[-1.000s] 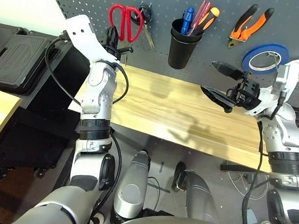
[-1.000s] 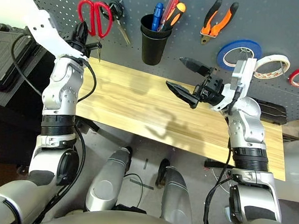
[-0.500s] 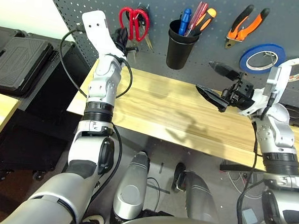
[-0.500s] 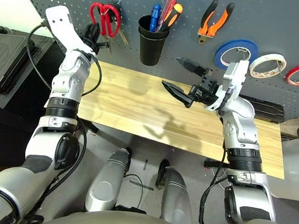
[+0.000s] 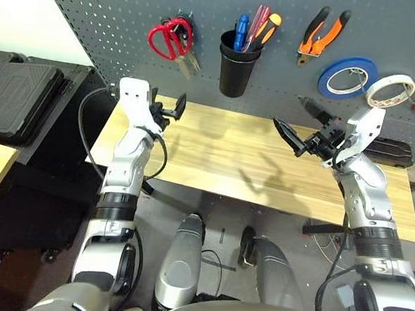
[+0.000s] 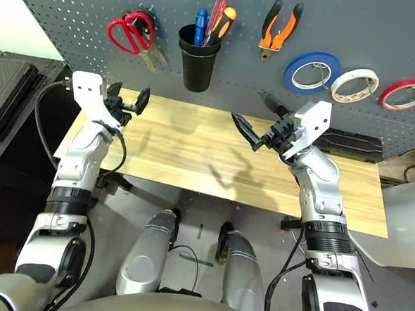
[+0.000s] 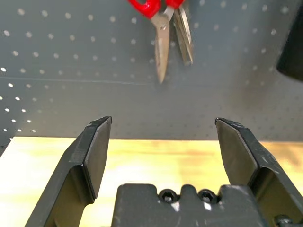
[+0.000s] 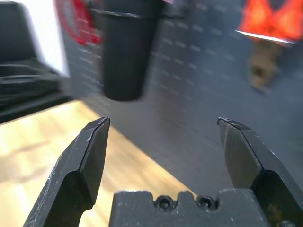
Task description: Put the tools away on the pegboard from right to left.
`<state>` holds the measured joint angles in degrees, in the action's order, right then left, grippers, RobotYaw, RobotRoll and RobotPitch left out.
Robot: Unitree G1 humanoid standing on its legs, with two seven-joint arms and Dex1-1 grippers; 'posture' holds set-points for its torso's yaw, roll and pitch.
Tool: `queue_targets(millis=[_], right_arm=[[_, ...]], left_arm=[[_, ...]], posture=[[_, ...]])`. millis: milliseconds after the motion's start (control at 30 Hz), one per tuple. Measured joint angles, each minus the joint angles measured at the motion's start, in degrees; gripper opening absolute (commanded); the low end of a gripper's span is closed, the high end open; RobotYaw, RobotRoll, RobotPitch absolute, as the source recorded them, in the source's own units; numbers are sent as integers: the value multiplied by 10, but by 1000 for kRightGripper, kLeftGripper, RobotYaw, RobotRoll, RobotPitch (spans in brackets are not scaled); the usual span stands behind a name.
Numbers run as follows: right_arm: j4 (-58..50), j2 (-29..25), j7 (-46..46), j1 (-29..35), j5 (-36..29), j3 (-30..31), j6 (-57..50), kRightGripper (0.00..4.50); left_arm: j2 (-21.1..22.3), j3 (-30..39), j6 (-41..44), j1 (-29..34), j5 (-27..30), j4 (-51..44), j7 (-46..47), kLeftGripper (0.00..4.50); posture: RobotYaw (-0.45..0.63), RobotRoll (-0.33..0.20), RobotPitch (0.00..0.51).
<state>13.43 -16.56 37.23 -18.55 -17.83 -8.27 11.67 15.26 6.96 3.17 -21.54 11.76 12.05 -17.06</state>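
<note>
Left gripper [image 5: 169, 109]: jaws wide, empty, above wooden table [image 5: 228, 160]. Right gripper [image 5: 299, 130]: likewise spread, empty. Red-handled scissors [image 5: 168, 38], screwdriver [image 5: 266, 30] in black cup [image 5: 235, 64], pliers [image 5: 323, 36], whitish tape roll [image 5: 389, 90]: hung on pegboard [image 5: 117, 12].

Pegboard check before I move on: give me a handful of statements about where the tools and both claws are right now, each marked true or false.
1. The red-handled scissors hang on the pegboard. True.
2. The left claw is shut on the scissors. False: its fingers stand apart with nothing between them, over the wooden table.
3. The orange-and-black pliers lie on the table. False: they hang on the pegboard, to the right of the black cup.
4. The screwdriver stands in the black cup. True.
5. The whitish tape roll hangs between a blue roll and a red roll. True.
6. The right claw holds a tape roll. False: it is open and empty.
</note>
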Motion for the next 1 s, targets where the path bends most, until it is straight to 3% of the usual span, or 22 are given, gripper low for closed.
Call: queue_targets(millis=[133,500,1000], right_arm=[[37,8,-76,5,29,-18,18,4500],[173,16,-254,-19,81,-73,119,4500],[283,-31,-323,-50,88,-109,194,4500]], left_arm=[[14,9,-20,29,0,1,-14,4460],[30,46,-81,35,5,51,-35,4460],[37,67,-147,10,16,117,-46,4460]], posture=[[270,0,190],[222,0,177],[169,0,214]])
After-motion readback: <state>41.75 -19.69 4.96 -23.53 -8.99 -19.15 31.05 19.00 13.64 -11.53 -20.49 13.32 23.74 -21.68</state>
